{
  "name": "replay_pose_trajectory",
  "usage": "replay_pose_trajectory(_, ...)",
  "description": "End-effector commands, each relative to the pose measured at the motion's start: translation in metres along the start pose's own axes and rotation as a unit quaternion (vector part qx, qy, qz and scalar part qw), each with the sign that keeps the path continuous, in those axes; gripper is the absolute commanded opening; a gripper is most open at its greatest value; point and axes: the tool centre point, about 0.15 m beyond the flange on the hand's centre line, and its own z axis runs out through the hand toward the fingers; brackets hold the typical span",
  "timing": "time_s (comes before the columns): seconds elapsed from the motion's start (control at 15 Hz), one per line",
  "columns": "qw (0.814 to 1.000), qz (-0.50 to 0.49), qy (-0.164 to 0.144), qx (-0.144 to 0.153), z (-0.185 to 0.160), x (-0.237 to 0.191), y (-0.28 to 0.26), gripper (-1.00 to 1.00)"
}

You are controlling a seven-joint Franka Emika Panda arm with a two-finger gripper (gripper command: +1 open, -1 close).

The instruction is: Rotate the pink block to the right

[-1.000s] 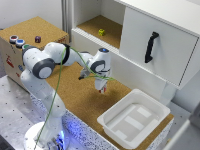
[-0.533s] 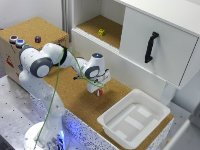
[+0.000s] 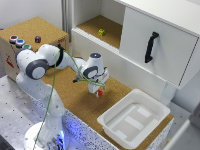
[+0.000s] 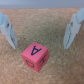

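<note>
Arm bent low, gripper [image 3: 99, 91] open, jaws either side of pink block [image 4: 34, 55], not touching. Cork surface [image 3: 75, 97]; white tray [image 3: 134, 118] at exterior view's right.

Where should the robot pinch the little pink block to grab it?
Probably on two opposite side faces of the pink block, coming straight down from above. It sits flat on the cork, letter A facing up, so its sides are free. The gripper is open, its fingers wider apart than the block.
</note>
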Motion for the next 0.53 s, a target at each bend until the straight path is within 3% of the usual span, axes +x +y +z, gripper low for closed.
replay_pose_trajectory(0.0,0.96,-0.276,-0.007,-0.04,-0.034,-0.006,-0.005,1.0)
replay_pose_trajectory(0.2,0.907,-0.421,0.0,-0.017,-0.019,-0.008,-0.008,1.0)
replay_pose_trajectory(0.27,0.89,-0.455,0.005,-0.023,-0.012,-0.008,-0.007,1.0)
replay_pose_trajectory(0.47,0.882,-0.472,0.007,0.0,0.01,0.007,0.0,1.0)
